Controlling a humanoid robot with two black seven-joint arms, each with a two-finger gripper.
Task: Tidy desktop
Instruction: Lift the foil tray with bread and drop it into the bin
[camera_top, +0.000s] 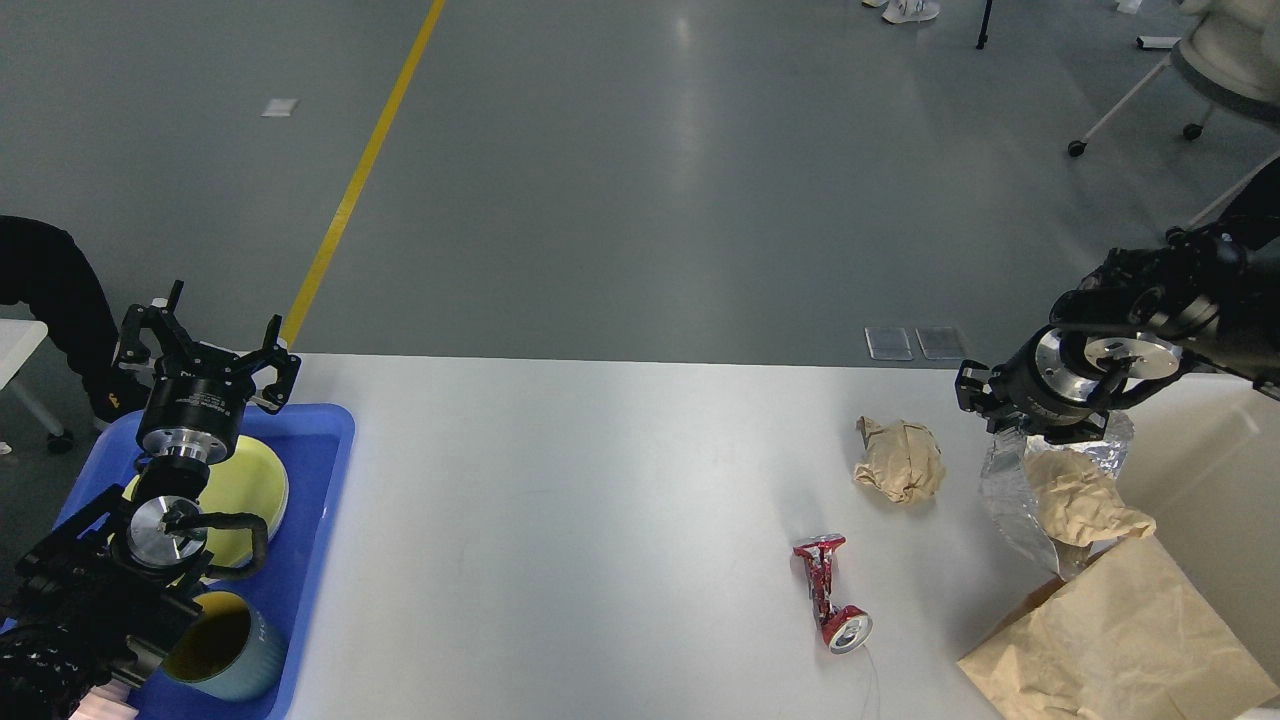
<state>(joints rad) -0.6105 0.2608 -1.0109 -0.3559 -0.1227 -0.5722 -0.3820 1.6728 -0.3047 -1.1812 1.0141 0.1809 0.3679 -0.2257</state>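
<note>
Right end effector (1010, 432) clenched on crinkled silver foil bag (1010, 490) stuffed with crumpled tan paper, hanging above glossy white tabletop (600, 500) filling the foreground. Left end effector (205, 335) released, fingers spread, over blue plastic tray (320, 480).

Floor (640, 180): smooth grey, glossy, with a pale streak of overhead light reflected near top centre. Yellow line (362, 172) painted on it, running diagonally from the top edge down to the left. Small white patch (279, 107) left of the line. Two clear rectangular floor plates (918, 342) side by side at right. Wheeled chair base (1140, 95) with white legs, top right. White shoes (910, 10) at top edge. Corner of a second white table (18, 340) far left.
</note>
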